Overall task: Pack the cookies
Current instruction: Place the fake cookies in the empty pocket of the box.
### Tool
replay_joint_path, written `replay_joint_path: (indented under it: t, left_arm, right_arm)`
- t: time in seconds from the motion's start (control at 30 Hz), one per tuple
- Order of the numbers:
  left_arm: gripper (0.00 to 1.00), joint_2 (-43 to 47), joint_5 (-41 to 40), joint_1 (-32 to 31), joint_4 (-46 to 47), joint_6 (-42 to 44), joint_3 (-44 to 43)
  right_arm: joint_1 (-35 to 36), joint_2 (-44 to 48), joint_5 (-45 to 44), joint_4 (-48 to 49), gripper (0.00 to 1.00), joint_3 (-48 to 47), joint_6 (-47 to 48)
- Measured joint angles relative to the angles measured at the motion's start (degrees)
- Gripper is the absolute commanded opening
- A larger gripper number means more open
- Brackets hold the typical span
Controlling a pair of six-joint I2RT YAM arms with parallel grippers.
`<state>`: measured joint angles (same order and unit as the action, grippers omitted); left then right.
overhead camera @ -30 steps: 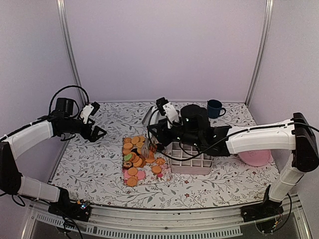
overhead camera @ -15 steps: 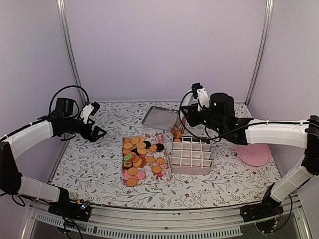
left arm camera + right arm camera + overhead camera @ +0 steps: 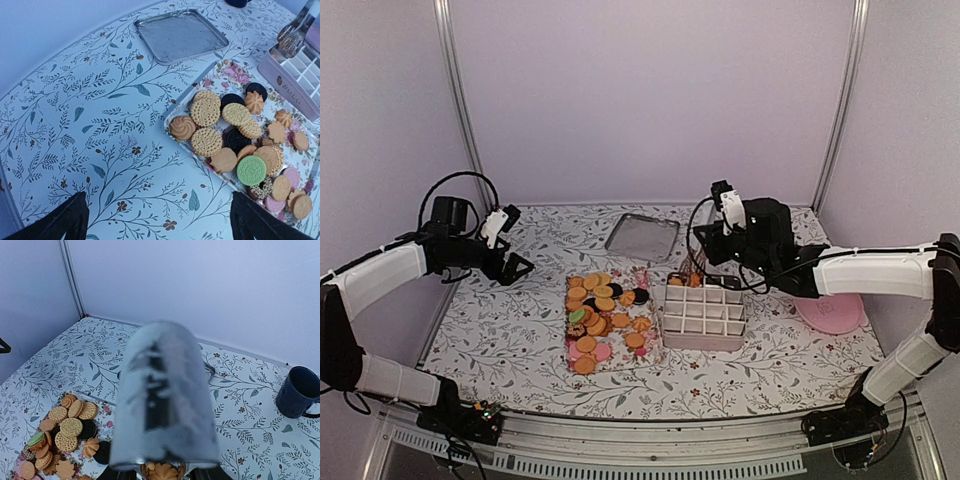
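Since the cookies [image 3: 235, 135] lie heaped on the floral tray [image 3: 227, 75] beside the divided box [image 3: 705, 318], we list: right gripper [image 3: 698, 262] clenched on metal tongs [image 3: 162, 395] above the box's second rear cell from the left, presumably to unload; left gripper [image 3: 517, 268] spread wide, empty, held aside.

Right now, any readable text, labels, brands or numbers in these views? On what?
Divider box, side wall: one short printed line beside a small orange mark, too small and blurred to quote.
Green cookie: embossed pattern only, no legible lettering.
Metal tool: motion-blurred, nothing legible.
Metal tray and blue mug: no text visible.
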<state>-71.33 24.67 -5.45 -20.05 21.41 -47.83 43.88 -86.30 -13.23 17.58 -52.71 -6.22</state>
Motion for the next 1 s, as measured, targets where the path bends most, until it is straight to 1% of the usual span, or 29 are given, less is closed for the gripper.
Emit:
replay_joint_path:
  t: [0.43,0.63,0.87,1.0]
  left_arm:
    - [0.99,-0.39,0.17,0.00,-0.02,-0.02,0.00]
    - [0.99,-0.39,0.17,0.00,-0.02,-0.02,0.00]
    - [0.99,-0.39,0.20,0.00,-0.07,-0.02,0.00]
    - [0.99,-0.39,0.20,0.00,-0.11,-0.02,0.00]
  right_arm:
    - [-0.26,0.76,-1.46,0.52,0.31,0.63,0.63]
    - [-0.46,0.72,-1.68,0.92,0.36,0.63,1.11]
    - [-0.46,0.63,-1.64,0.92,0.44,0.63,1.09]
    - [-0.46,0.61,-1.38,0.92,0.45,0.63,1.11]
